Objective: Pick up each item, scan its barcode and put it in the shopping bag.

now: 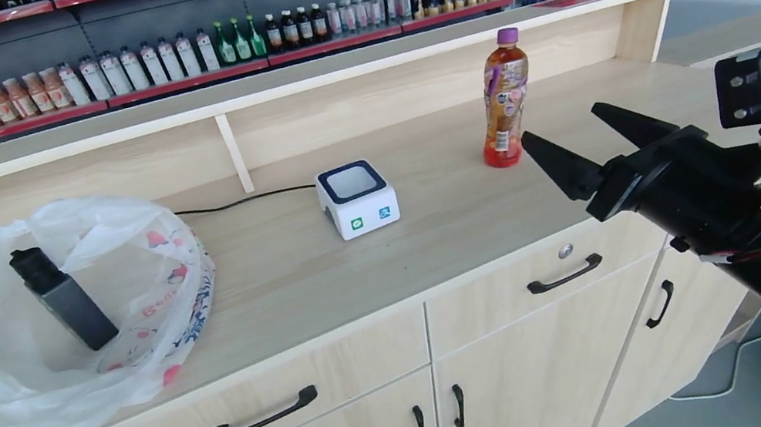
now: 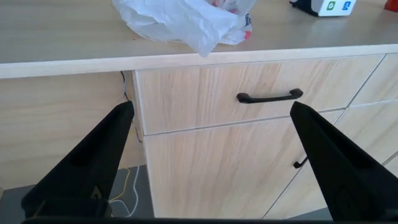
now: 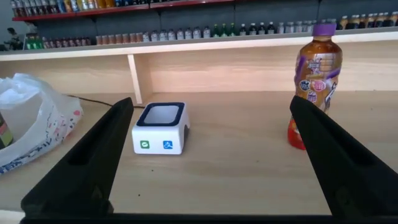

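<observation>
A purple-labelled bottle (image 1: 503,102) stands near the worktop's (image 1: 447,233) back edge, beside our right gripper (image 1: 560,121), jaws released. Our left gripper (image 2: 211,106) is released too; the scanner (image 1: 356,198) shows green and blue icons.

My right gripper (image 3: 211,104) faces the counter (image 3: 236,162) with its fingers (image 3: 102,158) spread wide apart. Ahead, the scanner (image 3: 160,129) sits between the shopping bag (image 3: 37,121) and the upright bottle (image 3: 316,74). A dark item (image 3: 4,130) stands inside the bag. Stocked shelves (image 3: 186,31) run behind the counter.
</observation>
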### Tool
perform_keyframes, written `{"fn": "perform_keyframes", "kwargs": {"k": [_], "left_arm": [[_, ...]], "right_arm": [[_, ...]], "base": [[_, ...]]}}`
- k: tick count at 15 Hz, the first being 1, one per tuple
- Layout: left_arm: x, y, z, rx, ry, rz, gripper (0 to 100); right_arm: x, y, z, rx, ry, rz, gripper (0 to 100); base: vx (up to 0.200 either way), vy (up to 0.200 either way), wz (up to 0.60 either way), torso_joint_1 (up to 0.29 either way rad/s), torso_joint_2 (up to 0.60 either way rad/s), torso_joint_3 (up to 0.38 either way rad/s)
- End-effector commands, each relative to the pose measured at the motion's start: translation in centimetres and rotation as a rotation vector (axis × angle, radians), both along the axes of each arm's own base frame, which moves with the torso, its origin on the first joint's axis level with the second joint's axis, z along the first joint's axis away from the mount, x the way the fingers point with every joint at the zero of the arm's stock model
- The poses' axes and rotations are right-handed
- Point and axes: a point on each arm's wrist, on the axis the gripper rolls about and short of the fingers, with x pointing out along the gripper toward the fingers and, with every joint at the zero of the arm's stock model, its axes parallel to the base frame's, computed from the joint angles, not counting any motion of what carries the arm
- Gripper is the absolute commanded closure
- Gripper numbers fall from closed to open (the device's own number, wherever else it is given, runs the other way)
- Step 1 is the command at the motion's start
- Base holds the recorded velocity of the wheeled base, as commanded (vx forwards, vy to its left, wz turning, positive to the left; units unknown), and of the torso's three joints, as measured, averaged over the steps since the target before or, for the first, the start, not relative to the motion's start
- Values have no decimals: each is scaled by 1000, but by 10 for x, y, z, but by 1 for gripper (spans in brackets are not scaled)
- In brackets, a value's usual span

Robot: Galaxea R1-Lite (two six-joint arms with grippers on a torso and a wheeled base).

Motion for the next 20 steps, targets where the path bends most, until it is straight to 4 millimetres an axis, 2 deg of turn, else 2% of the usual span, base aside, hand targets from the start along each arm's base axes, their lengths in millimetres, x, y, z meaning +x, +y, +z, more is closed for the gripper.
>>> {"fn": "perform_keyframes", "kwargs": {"k": [1, 7, 18, 20], "left_arm": [[0, 0, 0, 0, 1, 1, 0], [0, 0, 0, 0, 1, 1, 0], [0, 0, 0, 3, 1, 1, 0], [0, 0, 0, 3, 1, 1, 0]], "right_arm": [[-1, 0, 0, 0, -1, 1, 0], [-5, -2, -4, -9, 18, 1, 0], [-12, -5, 3, -1, -9, 2, 0], [-15, -6, 1, -5, 1, 2, 0]], "base": [[0, -200, 600, 2, 7, 2], [0, -200, 600, 43, -90, -43], [0, -200, 0, 4, 2, 2], [200, -100, 0, 0, 7, 7]]}}
